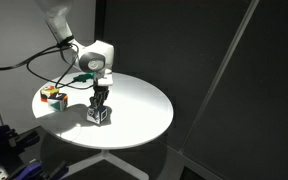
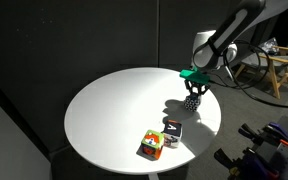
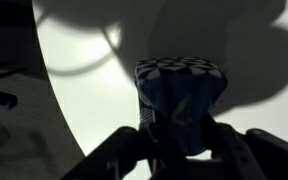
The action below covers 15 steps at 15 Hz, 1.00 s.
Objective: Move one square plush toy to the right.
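The square plush toy (image 1: 100,116), a small blue, white and black patterned cube, is between my gripper's (image 1: 100,103) fingers near the edge of the round white table (image 1: 134,105). It also shows in an exterior view (image 2: 192,101) under the gripper (image 2: 194,91). In the wrist view the toy (image 3: 179,85) fills the gap between the two dark fingers of the gripper (image 3: 179,135), which are opening. It sits at or just above the tabletop; I cannot tell which. A second blue, white and black cube (image 2: 172,130) lies on the table.
A red, green and yellow multicoloured cube (image 2: 151,146) lies by the table's edge next to the second patterned cube; it also shows in an exterior view (image 1: 53,97). Dark panels surround the table. Wooden furniture (image 2: 279,65) and cables stand behind the arm.
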{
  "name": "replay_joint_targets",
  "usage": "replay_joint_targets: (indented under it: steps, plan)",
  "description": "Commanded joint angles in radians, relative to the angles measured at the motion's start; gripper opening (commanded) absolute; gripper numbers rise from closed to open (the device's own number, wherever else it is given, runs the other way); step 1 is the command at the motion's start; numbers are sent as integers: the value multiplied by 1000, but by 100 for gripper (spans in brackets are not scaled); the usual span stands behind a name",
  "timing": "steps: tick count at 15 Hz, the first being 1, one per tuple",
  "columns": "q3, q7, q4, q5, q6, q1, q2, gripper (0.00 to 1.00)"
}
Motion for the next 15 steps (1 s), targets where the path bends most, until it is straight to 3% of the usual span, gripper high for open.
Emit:
replay_joint_targets:
  steps: [1,5,15]
  plan:
    - [-11,-16,9,17,-5,8,0,70]
    - [-6,-26,-9,16,-38,12,-39,99]
    - [33,-325,-103,-119,-241,47,-256,100]
